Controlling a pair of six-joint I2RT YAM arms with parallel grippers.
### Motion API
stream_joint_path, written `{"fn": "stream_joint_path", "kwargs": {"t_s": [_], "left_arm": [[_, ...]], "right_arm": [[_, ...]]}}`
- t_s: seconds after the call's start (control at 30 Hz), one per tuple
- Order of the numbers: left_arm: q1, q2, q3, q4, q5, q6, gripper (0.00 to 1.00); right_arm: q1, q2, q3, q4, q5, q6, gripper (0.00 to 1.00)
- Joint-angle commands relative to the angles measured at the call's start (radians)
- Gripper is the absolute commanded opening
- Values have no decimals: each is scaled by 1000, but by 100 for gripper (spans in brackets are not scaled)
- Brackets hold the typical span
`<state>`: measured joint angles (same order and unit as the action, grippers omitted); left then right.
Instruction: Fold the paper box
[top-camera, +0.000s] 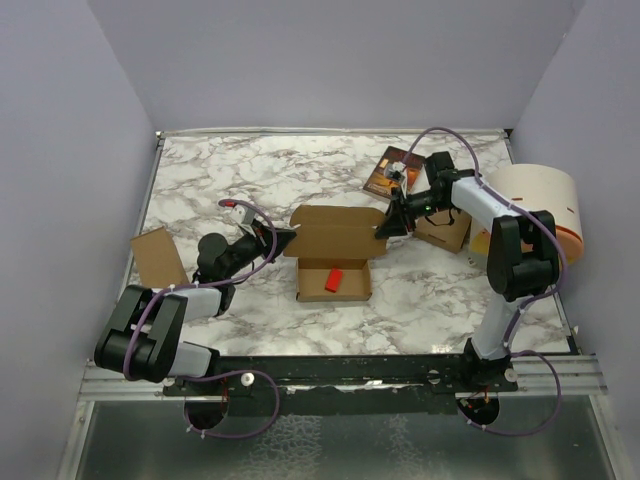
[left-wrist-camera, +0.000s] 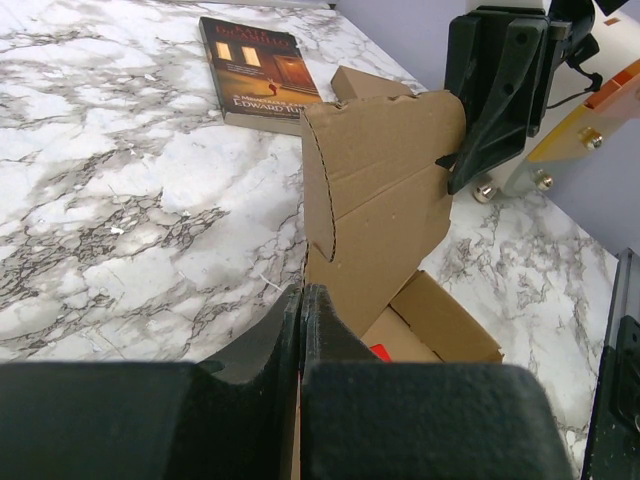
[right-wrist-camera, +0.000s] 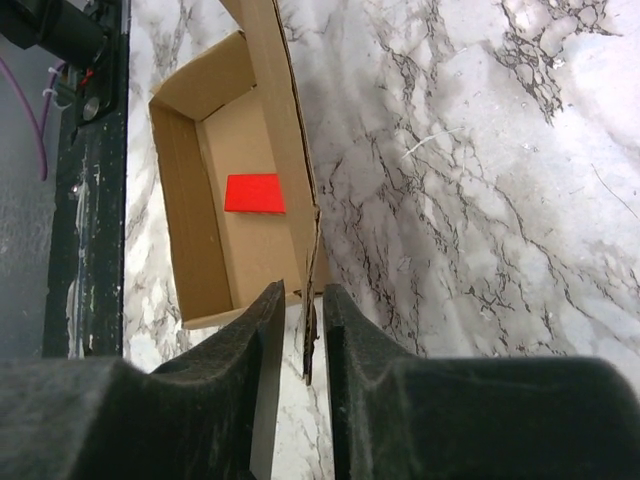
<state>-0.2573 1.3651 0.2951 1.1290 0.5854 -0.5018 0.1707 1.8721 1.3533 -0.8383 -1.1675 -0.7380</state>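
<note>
The paper box (top-camera: 335, 255) is seen at the middle of the marble tabletop (top-camera: 250, 180). It is partly formed: an open tray faces the near edge, with a small red piece (top-camera: 334, 279) lying flat inside on the floor. The rear lid flap is raised, standing roughly upright in the left wrist view (left-wrist-camera: 380, 200), with curved crease lines and a rounded side tab visible on it.

The left end of the flap is pinched by the left pincer (top-camera: 285, 240). Its fingers (left-wrist-camera: 270, 350) are pressed together on the cardboard edge. The right end of the flap is between the closing fingers of the right pincer (top-camera: 385, 228). In the right wrist view the thin flap edge is seen between the fingers (right-wrist-camera: 265, 330), which are set narrowly on either side of it. The tray (right-wrist-camera: 185, 210) and the red piece (right-wrist-camera: 254, 193) are seen past the fingers on the left.

A dark printed book (top-camera: 392, 172) lies behind the right pincer. A small closed cardboard box (top-camera: 445, 230) sits just right of it, partly under the right arm. A white drum with an orange band (top-camera: 540, 205) stands at the right edge. A separate flat cardboard piece (top-camera: 158, 257) lies at the left edge, well apart from the paper box.
</note>
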Motion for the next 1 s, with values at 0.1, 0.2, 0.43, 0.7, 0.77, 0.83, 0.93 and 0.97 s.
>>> {"fn": "stream_joint_path", "kwargs": {"t_s": [0.1,0.2,0.43,0.7,0.77,0.83,0.93,0.97], "left_arm": [[-3,-8,7,13,-4,13,0],[-3,-10,9,3,3,12,0],[-3,-32,56,-150,53,48,14],[-3,-77,150,-365,114,34,59],[-3,-95,177,-433,121,45,63],[-3,-115,227,-555,115,82,65],[-7,-134,325,-794,56,194,67],[-9,-134,358,-864,37,228,67]], "right_arm": [[15,29,40,-46,4,-35,13],[16,29,42,-46,12,-32,11],[16,3,66,-80,15,-72,1],[15,-29,103,-164,59,-170,1],[15,-29,114,-195,59,-202,1],[15,-24,124,-224,56,-228,1],[14,-19,131,-244,49,-244,1],[15,-18,132,-247,48,-247,1]]}}
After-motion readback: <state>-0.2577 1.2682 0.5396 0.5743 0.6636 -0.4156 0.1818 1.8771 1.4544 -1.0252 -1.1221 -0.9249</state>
